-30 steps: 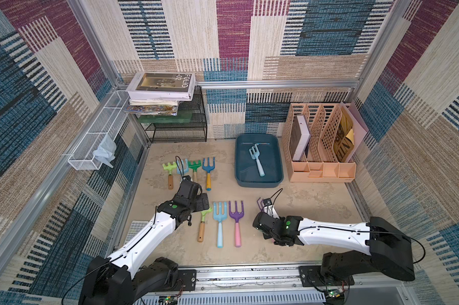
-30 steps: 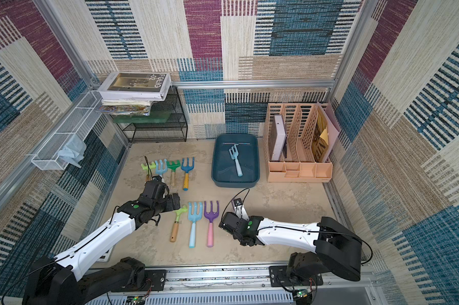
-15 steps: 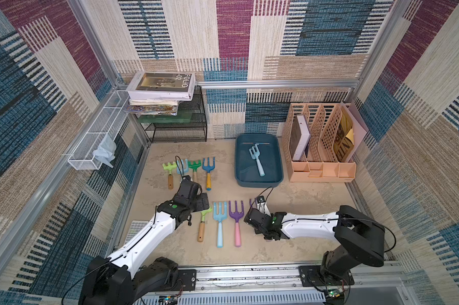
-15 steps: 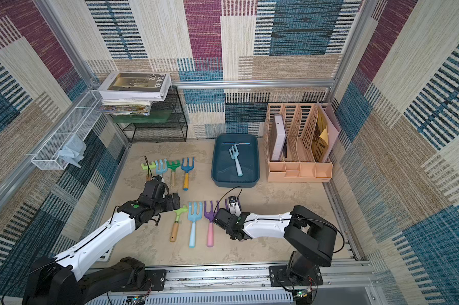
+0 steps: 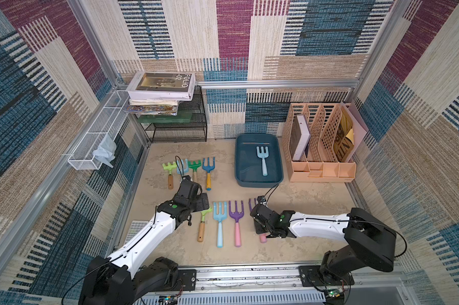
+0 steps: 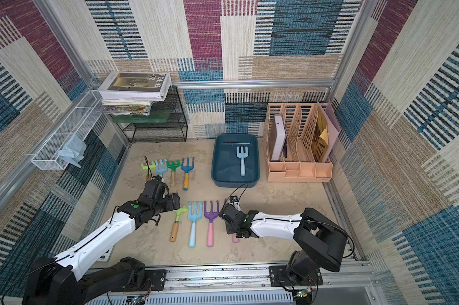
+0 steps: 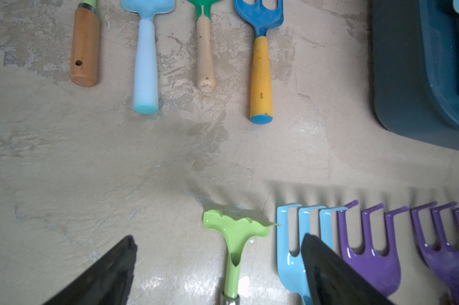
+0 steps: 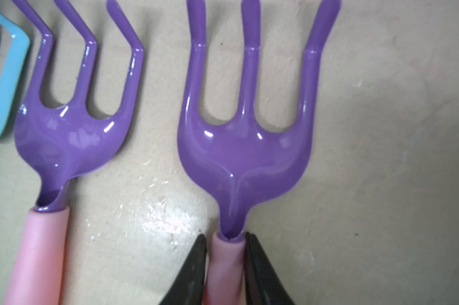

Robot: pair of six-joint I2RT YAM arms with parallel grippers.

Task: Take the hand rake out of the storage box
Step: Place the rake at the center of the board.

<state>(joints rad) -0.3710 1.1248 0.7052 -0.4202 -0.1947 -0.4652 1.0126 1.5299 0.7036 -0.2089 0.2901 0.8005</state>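
We are pinching right gripper (image 8: 227, 264) snug on pink handle of purple rake (image 8: 245, 148), likely squaring it with table row. Left gripper (image 7: 217, 240) hanging wide open, empty. Pale-blue hand rake (image 5: 263, 161) lying flat inside storage box (image 5: 249, 171), now turned straighter.

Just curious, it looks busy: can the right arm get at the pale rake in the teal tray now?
Probably not yet: the right tool is closed on a purple rake. The way to the hand rake in the open storage box otherwise looks free.

Peach file organizer (image 5: 320, 171) and black mesh shelf (image 5: 178, 132) bearing stacked books (image 5: 161, 85) stand at the back.
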